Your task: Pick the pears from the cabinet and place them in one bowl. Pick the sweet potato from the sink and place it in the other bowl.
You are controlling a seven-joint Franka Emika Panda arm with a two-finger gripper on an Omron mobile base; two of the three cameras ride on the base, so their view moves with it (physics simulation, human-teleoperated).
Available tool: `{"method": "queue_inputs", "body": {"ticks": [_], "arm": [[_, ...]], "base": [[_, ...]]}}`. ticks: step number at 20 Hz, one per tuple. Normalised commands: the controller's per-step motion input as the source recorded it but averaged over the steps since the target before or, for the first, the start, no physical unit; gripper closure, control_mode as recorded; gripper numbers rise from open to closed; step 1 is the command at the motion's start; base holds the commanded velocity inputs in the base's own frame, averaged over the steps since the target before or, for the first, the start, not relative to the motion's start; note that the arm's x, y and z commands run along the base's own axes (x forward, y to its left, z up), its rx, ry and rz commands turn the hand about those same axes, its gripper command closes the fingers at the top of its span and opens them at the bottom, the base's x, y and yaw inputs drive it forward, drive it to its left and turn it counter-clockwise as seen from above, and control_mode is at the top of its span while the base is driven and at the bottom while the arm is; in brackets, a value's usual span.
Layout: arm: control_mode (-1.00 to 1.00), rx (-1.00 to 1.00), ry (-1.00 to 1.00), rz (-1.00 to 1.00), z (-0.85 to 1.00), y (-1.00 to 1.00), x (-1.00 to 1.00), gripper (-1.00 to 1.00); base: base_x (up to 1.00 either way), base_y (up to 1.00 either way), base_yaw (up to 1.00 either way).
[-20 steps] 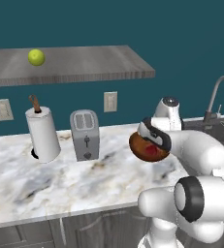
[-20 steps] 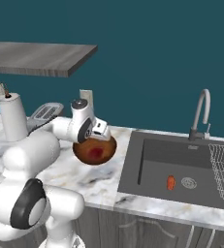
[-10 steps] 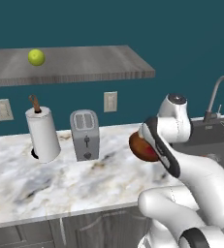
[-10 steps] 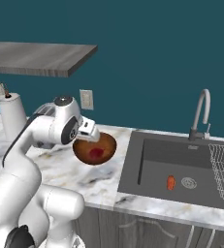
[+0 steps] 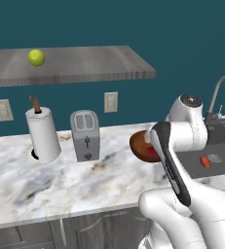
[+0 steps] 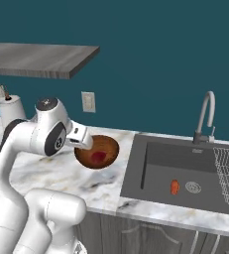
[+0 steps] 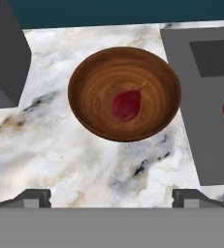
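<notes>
The cabinet [image 5: 84, 65] overhead holds the yellow-green pear [image 5: 36, 57], next for the dark wooden bowl [image 7: 124, 92] on the counter, where the red pear [image 7: 127, 104] lies, so my pincer [image 7: 111, 197] hangs above it spread wide and empty, while the sweet potato [image 6: 175, 187] waits in the sink [image 6: 185, 173].

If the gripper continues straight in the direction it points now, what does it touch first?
Probably the marble counter just in front of the dark wooden bowl, or the bowl's near rim; depth is hard to judge. The gripper is open and empty, looking down at the bowl with the dark red pear inside.
</notes>
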Motion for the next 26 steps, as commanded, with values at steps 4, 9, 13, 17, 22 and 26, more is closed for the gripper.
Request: {"method": "queue_inputs", "body": {"ticks": [4, 9, 13, 17, 22, 26], "arm": [[-1.00, 0.00, 0.00, 0.02, 0.42, 0.20, -0.59, -1.00], [-1.00, 0.00, 0.00, 0.03, 0.27, 0.27, -0.46, -1.00], [-1.00, 0.00, 0.00, 0.03, 0.00, 0.26, -0.02, -1.00], [-1.00, 0.00, 0.00, 0.00, 0.00, 0.36, 0.00, -1.00], [-1.00, 0.00, 0.00, 0.00, 0.00, 0.06, 0.00, -1.00], [-1.00, 0.00, 0.00, 0.00, 0.00, 0.00, 0.00, -1.00]], "base": [[0.00, 0.00, 0.00], [0.00, 0.00, 0.00], [0.00, 0.00, 0.00], [0.00, 0.00, 0.00], [0.00, 0.00, 0.00], [0.00, 0.00, 0.00]]}}
